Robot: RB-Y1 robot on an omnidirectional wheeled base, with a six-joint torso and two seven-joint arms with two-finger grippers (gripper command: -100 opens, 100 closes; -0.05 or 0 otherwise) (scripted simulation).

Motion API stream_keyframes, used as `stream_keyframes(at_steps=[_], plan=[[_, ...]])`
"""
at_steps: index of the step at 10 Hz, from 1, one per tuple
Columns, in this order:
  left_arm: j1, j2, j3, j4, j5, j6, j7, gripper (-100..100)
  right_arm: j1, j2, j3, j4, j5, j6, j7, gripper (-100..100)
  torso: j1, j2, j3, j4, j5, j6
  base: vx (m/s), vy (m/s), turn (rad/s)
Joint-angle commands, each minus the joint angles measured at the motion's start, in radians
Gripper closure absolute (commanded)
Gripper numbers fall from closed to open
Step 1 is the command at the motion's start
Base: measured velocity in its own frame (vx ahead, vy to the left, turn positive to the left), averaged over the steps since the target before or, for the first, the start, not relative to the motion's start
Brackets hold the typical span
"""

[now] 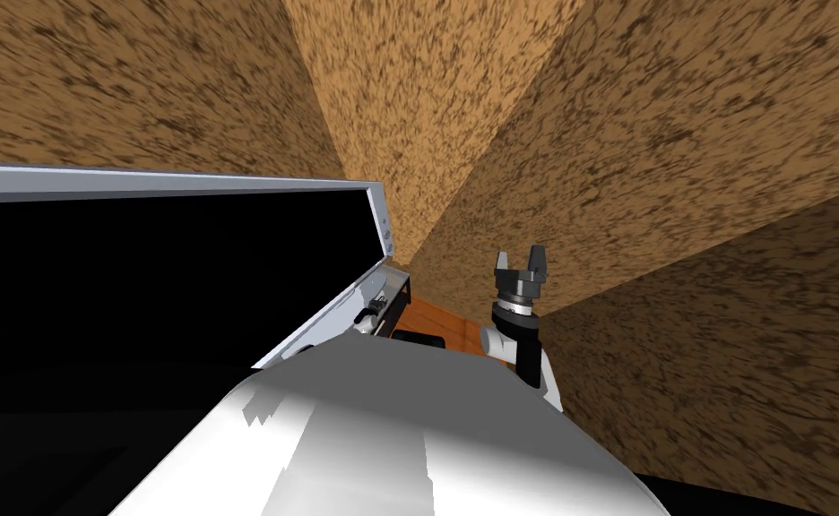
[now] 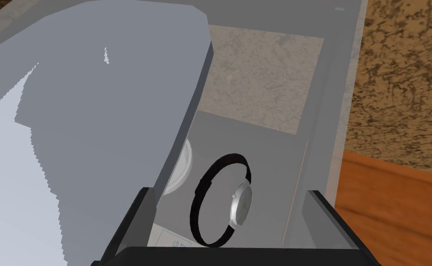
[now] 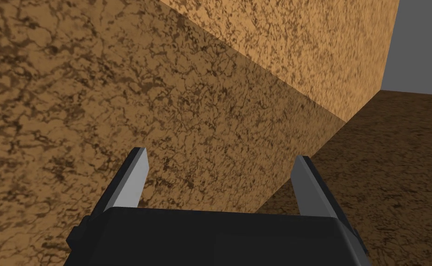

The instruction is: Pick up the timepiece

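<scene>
In the head view, the right arm (image 1: 523,345) is held up before the mottled brown wall (image 1: 678,134), its jaws spread and holding nothing. A grey-framed black area (image 1: 140,287) lies to the left.

In the left wrist view, the timepiece (image 2: 241,205), a black-strapped watch with a pale face, stands on edge on a grey table (image 2: 266,157). It sits between the left jaws, which are released, with the fingers (image 2: 134,221) either side of it and not touching. A white round thing (image 2: 186,166) sits just beside the strap.

In the right wrist view, the right jaws gape at the wall.

My worry is the squeeze. The strap is a thin loop balanced upright, so uneven contact could tip it or pop it out sideways, perhaps against the round thing.
</scene>
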Motion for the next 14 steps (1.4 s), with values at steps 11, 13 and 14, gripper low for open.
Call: stream_keyframes(at_steps=[11, 13, 14], plan=[[0.076, 0.017, 0.08, 0.028, 0.069, -0.066, 0.041, -100, 0.0, 0.0, 0.0, 0.0, 0.0, 0.0, 0.0, 0, -0.005, -0.002, -0.001, 0.0, -0.001, 0.001, -0.011, 0.007, -0.172], [0.076, 0.017, 0.08, 0.028, 0.069, -0.066, 0.041, -100, 0.0, 0.0, 0.0, 0.0, 0.0, 0.0, 0.0, 0, -0.002, 0.001, 0.001, 0.0, -0.001, 0.0, -0.022, 0.009, -0.092], [0.101, 0.02, 0.109, 0.02, 0.087, -0.076, 0.04, -100, 0.0, 0.0, 0.0, 0.0, 0.0, 0.0, 0.0, 0, -0.002, 0.001, 0.001, 0.0, 0.0, 0.0, -0.027, 0.001, -0.333]])
